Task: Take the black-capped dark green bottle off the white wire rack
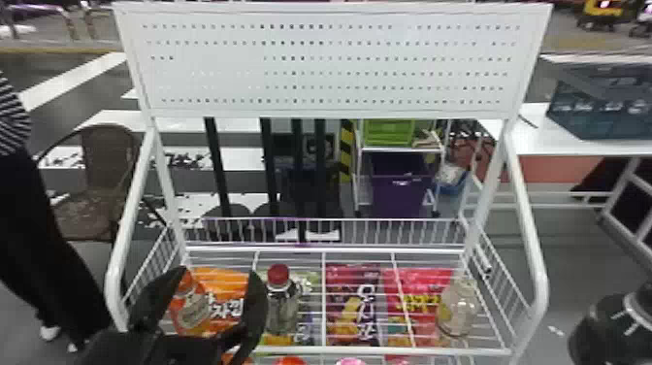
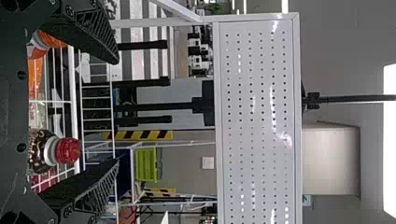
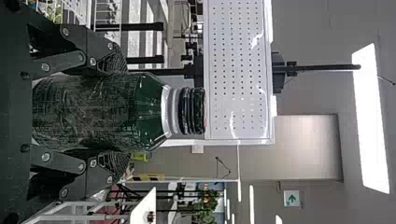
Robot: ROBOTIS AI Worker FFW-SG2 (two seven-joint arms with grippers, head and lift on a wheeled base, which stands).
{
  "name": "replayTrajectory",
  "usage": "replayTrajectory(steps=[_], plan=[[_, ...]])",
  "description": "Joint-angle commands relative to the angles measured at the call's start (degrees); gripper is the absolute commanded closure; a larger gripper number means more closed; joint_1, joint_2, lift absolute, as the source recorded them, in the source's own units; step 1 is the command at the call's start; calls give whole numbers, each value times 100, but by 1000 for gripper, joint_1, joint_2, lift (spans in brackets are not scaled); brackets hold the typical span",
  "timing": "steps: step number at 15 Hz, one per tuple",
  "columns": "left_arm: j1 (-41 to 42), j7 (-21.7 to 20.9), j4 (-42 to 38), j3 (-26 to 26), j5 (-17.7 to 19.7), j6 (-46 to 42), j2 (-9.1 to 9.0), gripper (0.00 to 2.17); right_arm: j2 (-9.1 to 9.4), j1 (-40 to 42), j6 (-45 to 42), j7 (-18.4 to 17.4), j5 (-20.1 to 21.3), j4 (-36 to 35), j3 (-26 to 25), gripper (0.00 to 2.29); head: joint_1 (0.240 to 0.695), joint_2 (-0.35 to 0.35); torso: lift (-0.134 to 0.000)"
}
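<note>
The dark green bottle with its black cap is upright in the right wrist view, off the rack and to its right. My right gripper is shut on its body, one finger pressed against each side. At the head view's lower right edge is a dark rounded shape with a white band; I cannot tell for certain that it is this bottle. My left gripper is over the rack's front left, its fingers apart and holding nothing; in its own wrist view the left gripper is likewise open.
On the white wire rack stand an orange bottle, a red-capped bottle and a clear bottle, above colourful snack bags. A white perforated panel rises behind; side rails flank the rack.
</note>
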Motion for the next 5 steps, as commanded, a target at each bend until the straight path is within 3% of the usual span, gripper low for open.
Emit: replayTrajectory(steps=[1,5], plan=[[0,-9,-15,0,-6,6,0,137,0,-13,13,1,-10,-4,1,1460,499,0,0],[-9,0,-15,0,-6,6,0,137,0,-31,30,9,-10,-4,10,1460,499,0,0]])
